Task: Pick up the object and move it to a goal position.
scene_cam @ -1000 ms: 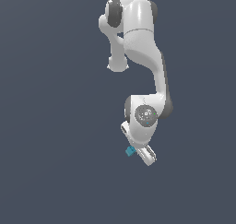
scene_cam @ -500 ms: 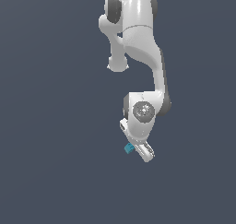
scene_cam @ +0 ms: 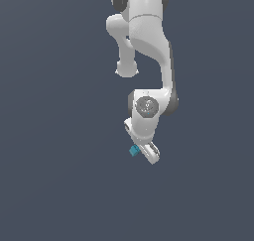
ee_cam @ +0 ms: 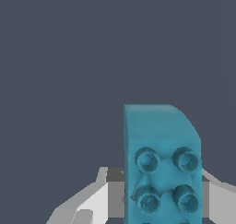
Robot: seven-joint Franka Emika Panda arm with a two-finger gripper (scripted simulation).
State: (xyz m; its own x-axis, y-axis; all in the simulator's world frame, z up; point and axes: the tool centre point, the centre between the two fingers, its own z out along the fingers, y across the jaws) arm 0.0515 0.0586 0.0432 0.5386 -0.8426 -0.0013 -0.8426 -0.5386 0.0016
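Observation:
The object is a tiny teal-blue block [scene_cam: 134,150] with a studded top. In the exterior view it sits at the lower left side of the white hand, whose body hides most of it. In the wrist view the block [ee_cam: 161,158] fills the space between my two fingers, studs facing the camera. One light finger [ee_cam: 87,202] shows on one side and the other finger [ee_cam: 219,195] on the opposite side. My gripper [scene_cam: 139,153] [ee_cam: 156,204] is shut on the block. The arm hangs down from the top of the exterior view.
Only a plain dark grey-blue background shows around the white arm [scene_cam: 149,51] in both views. No goal marker, table edge or other object shows.
The hand with the block has shifted slightly up and toward the exterior view's left. The block stays held between the fingers.

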